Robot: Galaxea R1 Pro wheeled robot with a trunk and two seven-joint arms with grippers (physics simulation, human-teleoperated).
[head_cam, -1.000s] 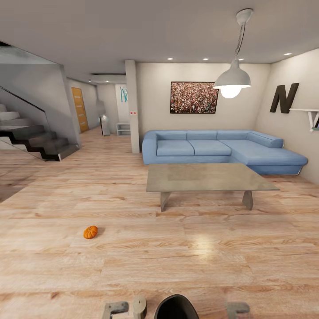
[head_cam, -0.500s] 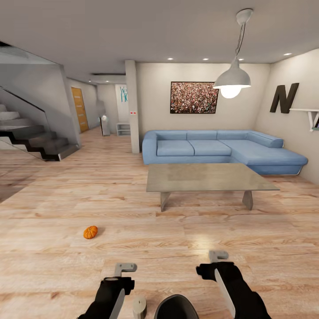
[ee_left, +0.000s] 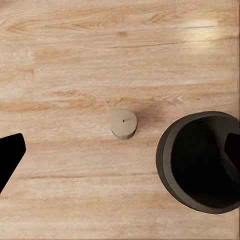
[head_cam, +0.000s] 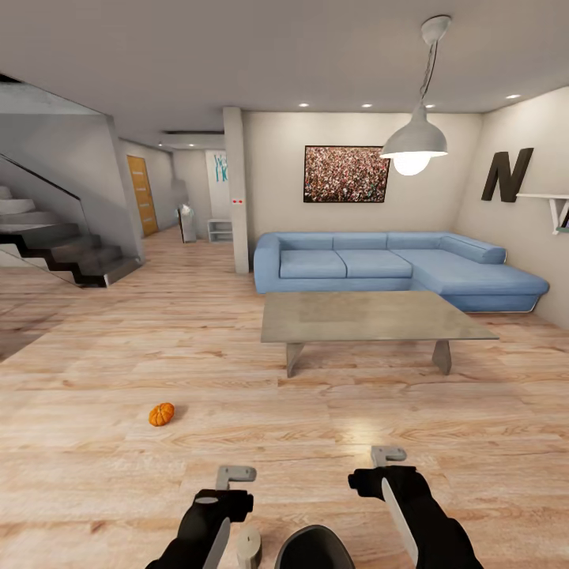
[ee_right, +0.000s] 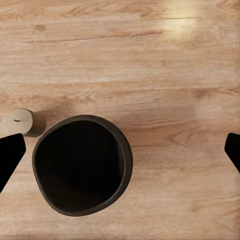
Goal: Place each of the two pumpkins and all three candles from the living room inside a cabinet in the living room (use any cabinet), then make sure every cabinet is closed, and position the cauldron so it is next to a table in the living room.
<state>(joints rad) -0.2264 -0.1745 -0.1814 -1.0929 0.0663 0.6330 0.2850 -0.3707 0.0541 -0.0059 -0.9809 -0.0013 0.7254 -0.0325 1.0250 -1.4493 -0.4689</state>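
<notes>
One orange pumpkin point(head_cam: 161, 414) lies on the plank floor of the living room, ahead and to the left. A tan candle point(head_cam: 248, 545) stands upright right beside the black cauldron point(head_cam: 314, 549) at my base. The candle point(ee_left: 123, 123) and the cauldron point(ee_left: 202, 161) sit apart below my open left gripper point(ee_left: 121, 155). My open right gripper point(ee_right: 121, 152) hovers over the cauldron's point(ee_right: 82, 164) dark mouth, with the candle point(ee_right: 26, 121) next to it. In the head view the left gripper point(head_cam: 235, 476) and right gripper point(head_cam: 388, 456) hang empty over the floor. The cabinet is out of view.
A low grey coffee table point(head_cam: 371, 316) stands ahead to the right, with a blue corner sofa point(head_cam: 395, 265) behind it. Stairs point(head_cam: 63, 253) rise at the far left. A pendant lamp point(head_cam: 414, 142) hangs over the table. Open floor lies between me and the pumpkin.
Both arms rose into the head view from the bottom edge. Since half a second ago the left gripper has shifted slightly forward and right. The right one has held still.
</notes>
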